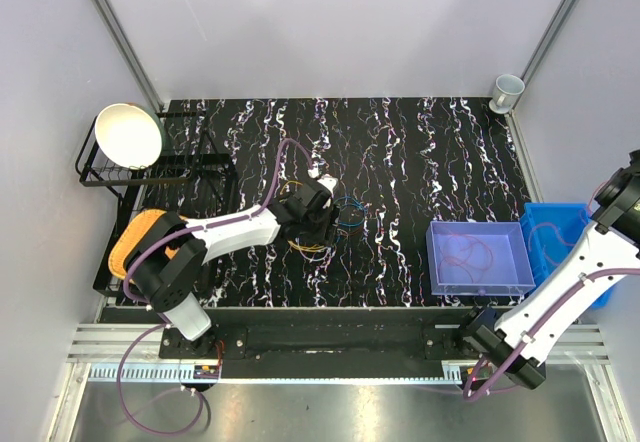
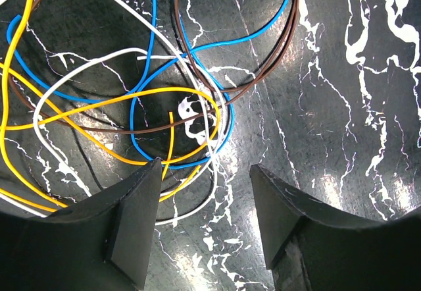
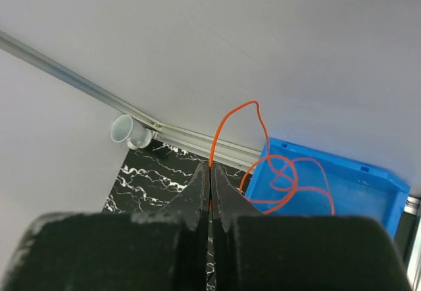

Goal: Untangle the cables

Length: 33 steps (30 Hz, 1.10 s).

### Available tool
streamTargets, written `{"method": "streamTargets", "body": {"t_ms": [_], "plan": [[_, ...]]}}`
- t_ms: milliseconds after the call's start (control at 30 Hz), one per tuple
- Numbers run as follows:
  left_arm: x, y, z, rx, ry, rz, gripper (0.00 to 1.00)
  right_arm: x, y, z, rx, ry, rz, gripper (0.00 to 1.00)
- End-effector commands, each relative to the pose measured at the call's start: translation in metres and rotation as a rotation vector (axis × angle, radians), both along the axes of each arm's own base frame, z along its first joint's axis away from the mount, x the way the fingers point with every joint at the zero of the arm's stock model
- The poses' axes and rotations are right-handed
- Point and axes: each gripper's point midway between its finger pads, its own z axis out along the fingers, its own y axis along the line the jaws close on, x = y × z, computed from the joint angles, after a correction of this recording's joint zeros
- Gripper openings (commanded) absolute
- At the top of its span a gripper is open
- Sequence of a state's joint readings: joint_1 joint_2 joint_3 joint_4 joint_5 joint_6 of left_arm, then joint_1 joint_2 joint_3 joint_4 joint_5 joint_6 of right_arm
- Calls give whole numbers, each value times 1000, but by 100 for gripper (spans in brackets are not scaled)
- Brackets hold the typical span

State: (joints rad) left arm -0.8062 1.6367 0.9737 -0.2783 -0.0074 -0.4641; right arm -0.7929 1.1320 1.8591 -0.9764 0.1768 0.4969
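On the near right of the black, white-veined tabletop (image 1: 400, 162) a lavender bin (image 1: 478, 225) holds one loose loop of cable whose colour is hard to make out. Just to its right, at the tabletop's edge, is a blue bin (image 1: 548, 214). The right claw (image 3: 210, 167) is raised above that blue bin with its two fingers pressed together, pinching an orange cable (image 3: 254, 103) at their tips. From the pinch the cable arcs upward, then drops in loose loops into the blue bin below. Left of centre, the left claw (image 1: 318, 207) points down at the cables (image 1: 348, 212), a tangle lying flat on the tabletop and spreading out on the near and right sides of the claw. In the wrist view its fingers stand apart at about a middling gap, and white and yellow strands and bare tabletop show between them. The tip of one finger (image 2: 141, 199) overlaps yellow and white strands at the edge of the tangle, though contact cannot be told. The bunch there is yellow, blue, white and brown wires looped over and through one another. At the far left a black wire dish rack (image 1: 190, 167) carries a tilted white bowl (image 1: 128, 135), and a pale cup (image 1: 508, 90) stands in the far right corner.
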Motion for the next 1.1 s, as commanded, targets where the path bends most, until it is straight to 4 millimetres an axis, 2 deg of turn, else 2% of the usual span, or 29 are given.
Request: {"method": "streamTargets", "body": {"t_ms": [0, 167, 567, 667, 833, 867, 933, 967, 1033, 1067], "plan": [[9, -9, 16, -43, -57, -5, 60, -4, -8, 10, -61, -8, -35, 0], [8, -8, 14, -38, -50, -3, 59, 0, -16, 12, -64, -9, -52, 0], [9, -9, 7, -22, -38, -6, 59, 4, -20, 53, -125, -71, -51, 0], [9, -8, 6, -17, -37, -5, 59, 4, -21, 57, -133, -73, -53, 0], [9, -7, 4, -12, -35, -5, 59, 5, -28, 41, -124, -34, -69, 0], [8, -8, 4, -14, -34, -7, 59, 7, -32, 27, -106, -6, -74, 0], [8, -7, 3, -12, -33, -6, 59, 6, -32, 22, -113, -8, -76, 0], [7, -6, 2, -9, -34, -7, 59, 9, -34, 8, -92, 11, -73, 0], [7, -5, 3, -9, -34, -4, 59, 9, -34, 1, -88, 12, -71, 0], [6, -4, 2, -8, -33, -4, 59, 13, -34, -12, -66, 27, -60, 0]]}}
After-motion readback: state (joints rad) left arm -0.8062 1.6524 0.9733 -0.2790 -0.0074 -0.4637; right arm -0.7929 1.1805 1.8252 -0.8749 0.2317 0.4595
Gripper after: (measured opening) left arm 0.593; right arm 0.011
